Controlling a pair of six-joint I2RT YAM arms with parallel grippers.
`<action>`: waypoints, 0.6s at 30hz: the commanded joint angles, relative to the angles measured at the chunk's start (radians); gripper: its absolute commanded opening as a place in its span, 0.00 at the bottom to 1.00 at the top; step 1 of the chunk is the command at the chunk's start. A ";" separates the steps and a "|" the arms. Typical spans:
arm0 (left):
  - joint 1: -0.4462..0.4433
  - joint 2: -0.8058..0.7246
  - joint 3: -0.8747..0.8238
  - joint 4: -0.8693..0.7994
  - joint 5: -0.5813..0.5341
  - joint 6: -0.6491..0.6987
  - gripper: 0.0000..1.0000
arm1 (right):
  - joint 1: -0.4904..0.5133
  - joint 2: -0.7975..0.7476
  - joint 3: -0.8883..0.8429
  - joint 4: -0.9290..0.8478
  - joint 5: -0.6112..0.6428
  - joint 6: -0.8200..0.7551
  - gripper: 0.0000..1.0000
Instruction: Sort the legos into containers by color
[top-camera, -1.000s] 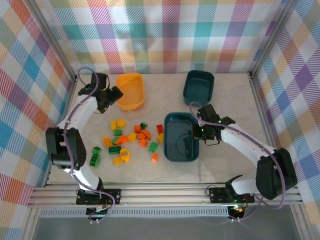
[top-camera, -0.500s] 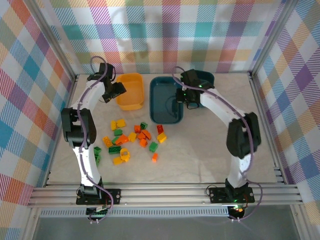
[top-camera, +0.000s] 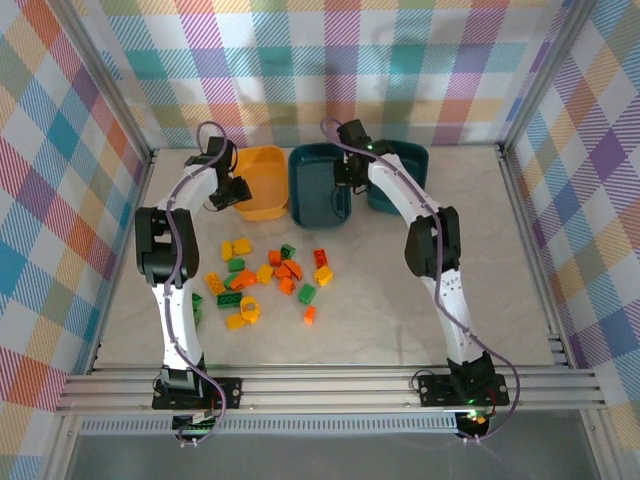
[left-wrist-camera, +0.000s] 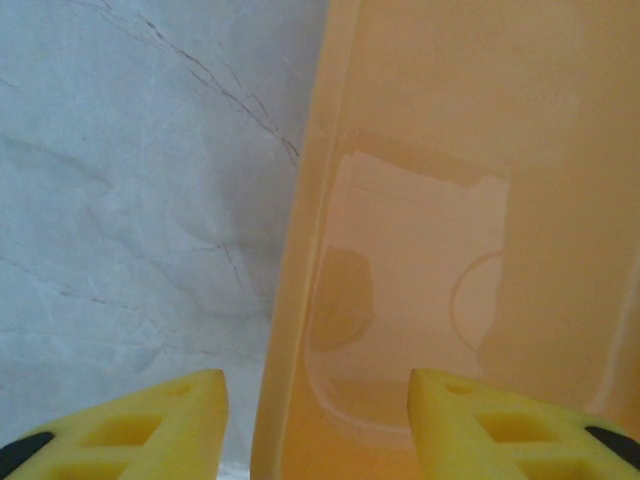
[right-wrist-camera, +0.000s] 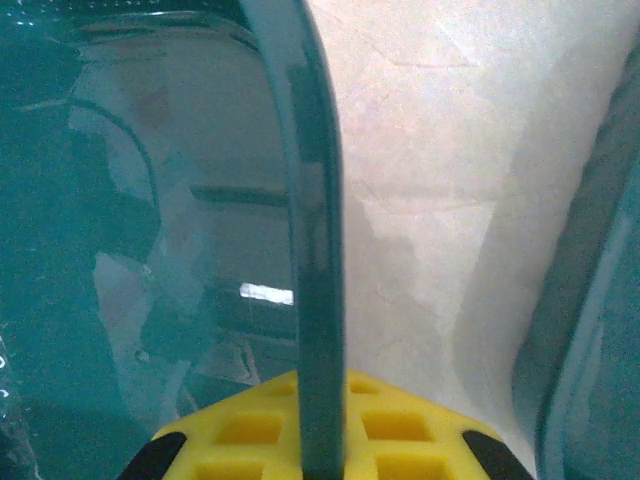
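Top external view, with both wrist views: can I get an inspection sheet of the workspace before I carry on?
Surface: pale table, marbled, nothing spilled.
Job's things: legos in green, yellow and orange lie loose in a cluster in front of the bins, none seen inside one. The yellow bin, middle teal bin and right teal bin stand in a row at the far edge.
Clutter: nothing seen.
Grippers: left end effector is open, straddling the yellow bin's wall. Right end effector is shut on the middle teal bin's wall.
Cables: cables run along both arms and loop at the wrists, with no snag seen.
Surroundings: checked walls, metal frame.
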 joint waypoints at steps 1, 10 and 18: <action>0.006 0.037 0.011 0.029 -0.009 0.030 0.48 | -0.013 0.059 0.118 -0.116 0.012 -0.016 0.00; 0.001 0.061 0.029 0.031 -0.061 0.092 0.32 | -0.037 0.060 0.130 -0.096 -0.030 -0.006 0.32; -0.034 0.036 -0.004 0.038 -0.104 0.174 0.07 | -0.054 -0.179 -0.059 0.002 0.017 -0.008 0.50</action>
